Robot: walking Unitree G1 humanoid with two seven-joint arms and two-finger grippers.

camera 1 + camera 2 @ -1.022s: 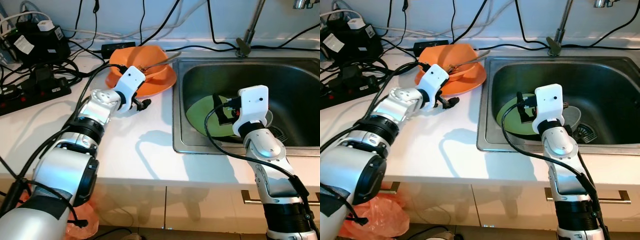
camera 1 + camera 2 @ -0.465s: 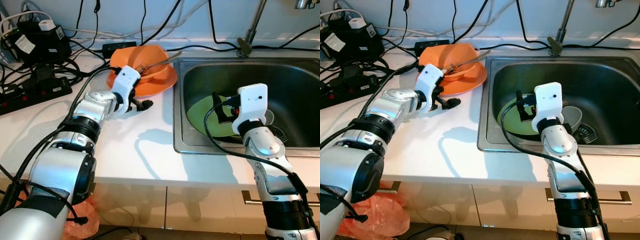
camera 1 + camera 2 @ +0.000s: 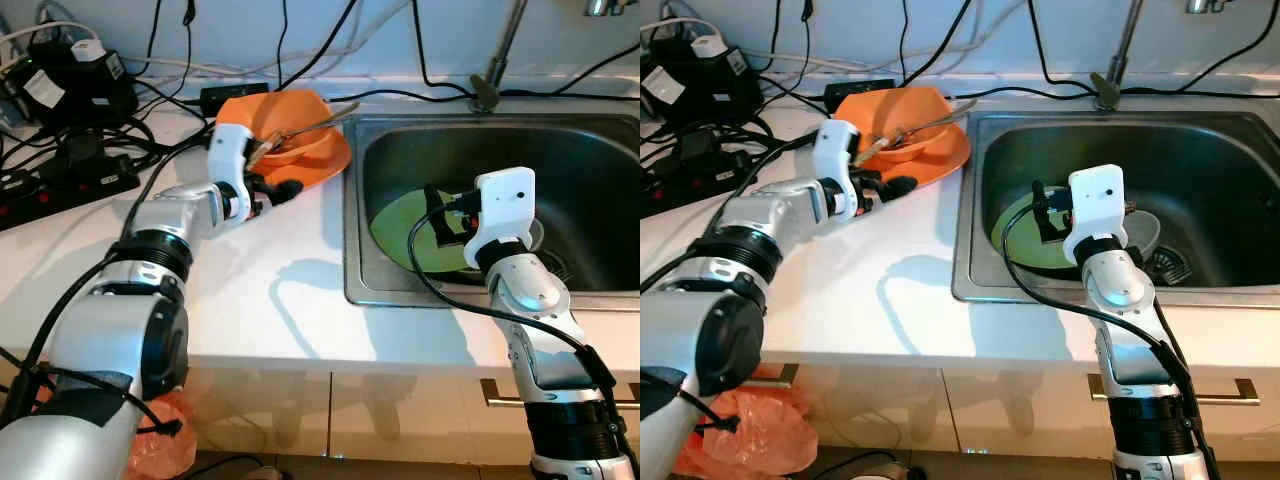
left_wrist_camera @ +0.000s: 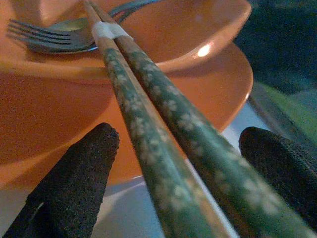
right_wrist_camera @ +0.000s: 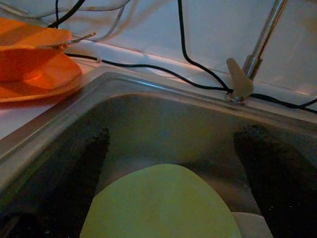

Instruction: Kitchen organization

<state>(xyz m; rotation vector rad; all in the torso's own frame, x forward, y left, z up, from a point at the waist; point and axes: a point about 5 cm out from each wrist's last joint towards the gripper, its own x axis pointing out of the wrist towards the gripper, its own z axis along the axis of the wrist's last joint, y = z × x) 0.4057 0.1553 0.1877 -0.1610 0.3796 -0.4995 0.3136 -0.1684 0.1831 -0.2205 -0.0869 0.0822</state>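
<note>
While chopsticks run out of frame | left gripper jaws spread | right gripper jaws spread over half-hidden green plate

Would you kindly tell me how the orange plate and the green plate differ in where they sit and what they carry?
The orange plate sits on the white counter left of the sink; the green plate lies down inside the sink. The orange plate carries an orange bowl with a fork and chopsticks; the green plate's visible face is bare. Each has a gripper by it: left gripper, right gripper, both open.
</note>
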